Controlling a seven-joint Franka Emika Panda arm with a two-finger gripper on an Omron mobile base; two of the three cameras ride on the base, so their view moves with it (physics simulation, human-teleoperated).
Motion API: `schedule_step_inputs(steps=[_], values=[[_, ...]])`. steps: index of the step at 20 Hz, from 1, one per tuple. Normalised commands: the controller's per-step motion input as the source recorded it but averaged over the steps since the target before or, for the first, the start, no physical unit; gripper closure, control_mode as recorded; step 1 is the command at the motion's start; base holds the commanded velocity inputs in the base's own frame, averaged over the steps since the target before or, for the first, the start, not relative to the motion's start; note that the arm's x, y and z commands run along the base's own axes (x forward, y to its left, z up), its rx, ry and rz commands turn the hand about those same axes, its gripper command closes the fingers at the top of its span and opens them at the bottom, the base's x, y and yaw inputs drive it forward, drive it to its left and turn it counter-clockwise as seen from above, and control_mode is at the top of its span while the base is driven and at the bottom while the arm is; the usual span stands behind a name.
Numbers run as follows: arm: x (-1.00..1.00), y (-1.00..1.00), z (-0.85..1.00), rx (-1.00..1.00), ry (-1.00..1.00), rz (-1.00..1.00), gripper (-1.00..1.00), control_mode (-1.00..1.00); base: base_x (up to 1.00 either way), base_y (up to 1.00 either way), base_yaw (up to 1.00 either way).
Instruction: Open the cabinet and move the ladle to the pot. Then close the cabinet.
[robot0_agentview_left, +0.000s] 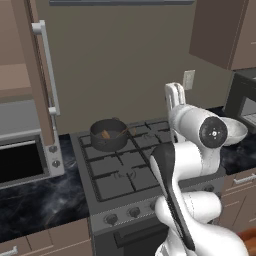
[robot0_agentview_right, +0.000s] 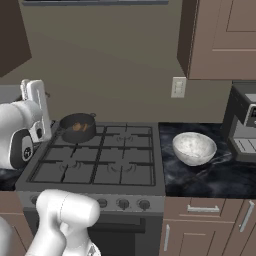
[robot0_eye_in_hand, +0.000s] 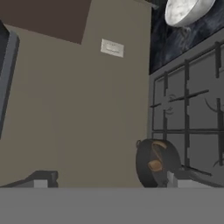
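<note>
Ladle (robot0_agentview_left: 105, 134) in pot (robot0_agentview_left: 108, 135), below open end effector (robot0_agentview_left: 174, 95)

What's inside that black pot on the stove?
The brown ladle lies inside the pot, with its thin handle sticking out over the rim toward the right. The pot's wall hides part of the bottom, so whether anything else is in there cannot be seen.

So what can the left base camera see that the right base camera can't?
Left base view alone: the open cabinet door with its long silver handle, and the microwave below it. Right base view alone: the whole white bowl. Both: the stove, the pot with the ladle inside, and the wall outlet.
</note>
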Motion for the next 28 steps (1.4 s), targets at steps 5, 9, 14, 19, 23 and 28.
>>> schedule_step_inputs(steps=[5,9,14,19,23,28], values=[[-0.14,0.00,0.12,0.03,-0.01,0.00,-1.00,-1.00,0.00,0.00,0.00],[-0.12,-0.15,0.24,0.13,0.00,0.02,-1.00,-1.00,0.00,0.00,0.00],[-0.37,-0.13,0.23,0.15,0.00,0.03,-1.00,-1.00,0.00,0.00,0.00],[-0.49,0.03,0.12,0.05,-0.04,0.00,-1.00,-1.00,0.00,0.00,0.00],[-0.69,0.00,0.17,0.00,-0.10,0.00,-1.00,-1.00,0.00,0.00,0.00],[-0.60,-0.03,0.10,0.00,-0.05,0.00,-1.00,-1.00,0.00,0.00,0.00]])
